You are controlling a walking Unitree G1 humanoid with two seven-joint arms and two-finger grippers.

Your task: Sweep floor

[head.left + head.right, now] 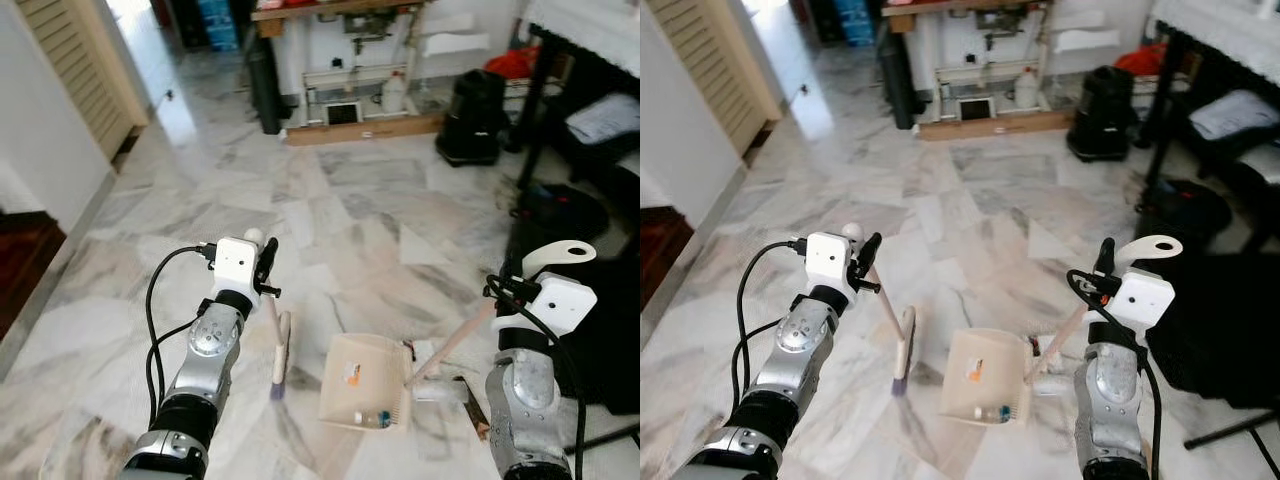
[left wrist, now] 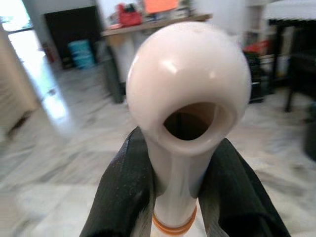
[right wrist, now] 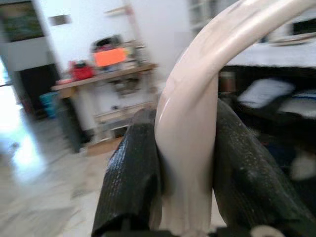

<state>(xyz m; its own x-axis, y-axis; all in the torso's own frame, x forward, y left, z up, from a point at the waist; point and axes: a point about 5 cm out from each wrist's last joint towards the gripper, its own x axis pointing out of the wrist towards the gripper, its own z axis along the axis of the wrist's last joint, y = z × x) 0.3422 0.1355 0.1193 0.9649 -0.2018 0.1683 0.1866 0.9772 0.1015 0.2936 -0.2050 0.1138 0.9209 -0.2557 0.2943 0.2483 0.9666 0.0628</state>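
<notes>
Left hand point(image 2: 173, 197) grips cream broom point(image 1: 274, 340); right hand point(image 3: 187, 187), cream dustpan point(image 1: 362, 382).

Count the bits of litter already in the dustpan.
2 at least: an orange scrap mid-pan and a small bottle-like piece at the dustpan near edge. Finer dust too small to tell.

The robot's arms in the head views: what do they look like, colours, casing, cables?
Both arms are silver metal with black joint rings near the base. Each wrist carries a boxy white casing, and each hand has two long black fingers, left hand and right hand. A black cable loops loosely off the left wrist casing down the arm; a similarly long black cable loops off the right wrist.
</notes>
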